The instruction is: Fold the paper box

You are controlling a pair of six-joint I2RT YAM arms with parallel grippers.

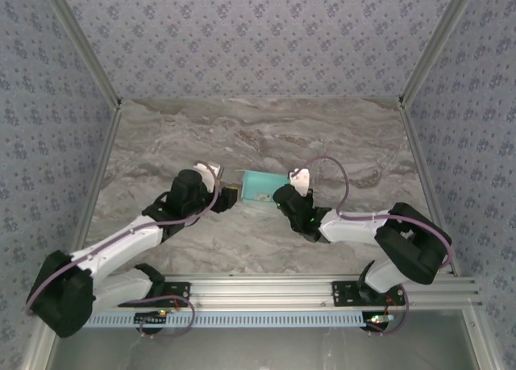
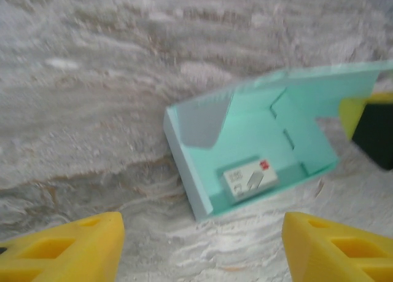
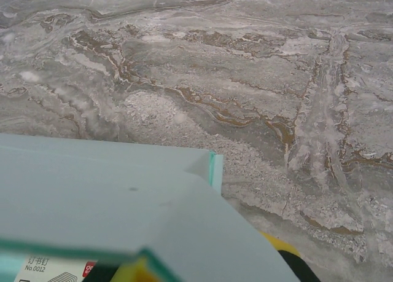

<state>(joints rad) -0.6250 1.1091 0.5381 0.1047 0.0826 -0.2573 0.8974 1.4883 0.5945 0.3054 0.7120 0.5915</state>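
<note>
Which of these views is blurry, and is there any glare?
Left wrist view: soft all over, the box edges smeared. Right wrist view: table sharp, the near box panel out of focus. Top external view: evenly lit, no glare.

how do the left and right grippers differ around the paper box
The left gripper has its fingers spread open; the right gripper is shut. The left gripper sits just clear of the paper box, touching nothing, while the right gripper pinches the box's edge on its own side. Both have yellow fingers and face the box from opposite sides.
</note>
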